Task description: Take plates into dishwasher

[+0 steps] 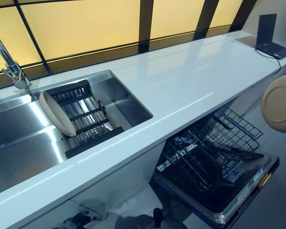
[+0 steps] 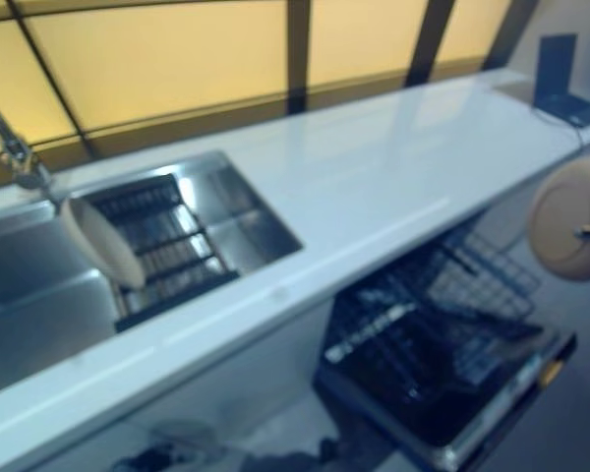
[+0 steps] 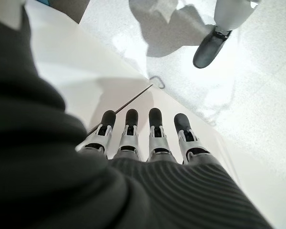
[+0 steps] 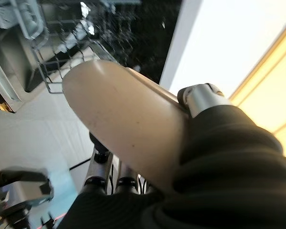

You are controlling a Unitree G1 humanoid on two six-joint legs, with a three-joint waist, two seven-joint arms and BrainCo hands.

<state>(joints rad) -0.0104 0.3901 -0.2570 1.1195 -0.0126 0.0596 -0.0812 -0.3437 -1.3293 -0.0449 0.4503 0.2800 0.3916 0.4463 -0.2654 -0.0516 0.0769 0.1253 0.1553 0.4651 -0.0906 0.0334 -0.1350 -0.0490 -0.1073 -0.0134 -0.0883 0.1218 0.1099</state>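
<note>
White worktop is shown running from near left to far right beneath a row of yellow-lit window panels. A steel sink is set into its left part, with a tap behind it. A dark rack is laid across the sink, and one beige plate is stood on edge at the rack's left end, leaning. A laptop is seen open at the far right end of the worktop.

Below the worktop's right part, the dishwasher is open, with its dark wire basket pulled out over the lowered door.

A second beige plate is held by the right hand, pinched between the thumb on one face and the fingers on the other. This plate is held in the air at the far right, above and just right of the basket.

The left hand is seen best in its wrist view, hanging with straight fingers beside a white panel; nothing is held in it.
</note>
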